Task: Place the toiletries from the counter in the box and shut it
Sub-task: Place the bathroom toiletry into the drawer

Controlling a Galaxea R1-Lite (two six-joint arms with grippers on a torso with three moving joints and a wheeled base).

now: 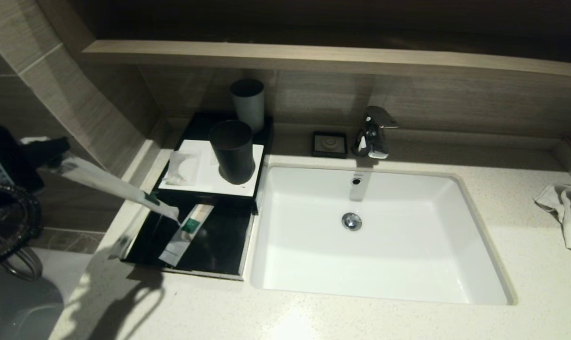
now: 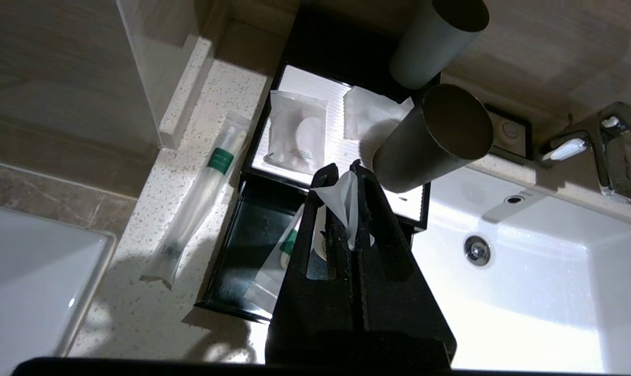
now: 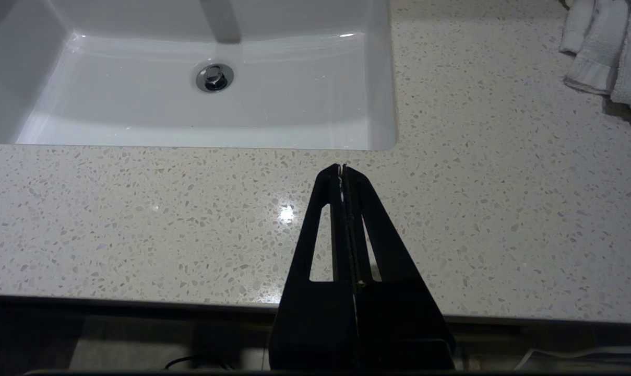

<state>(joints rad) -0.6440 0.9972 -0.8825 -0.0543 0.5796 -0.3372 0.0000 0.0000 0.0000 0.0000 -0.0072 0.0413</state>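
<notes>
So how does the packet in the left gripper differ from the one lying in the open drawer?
The held packet is pinched at one end by the left gripper and slants in the air; the drawer packet lies flat and free in the open drawer. Both are long, translucent, green-labelled.

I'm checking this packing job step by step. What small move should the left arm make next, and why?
Probably lower a little and open. The left gripper is shut on a long packet whose free end hangs over the open drawer, where another packet already lies. The right gripper is parked, shut, above the counter.
</notes>
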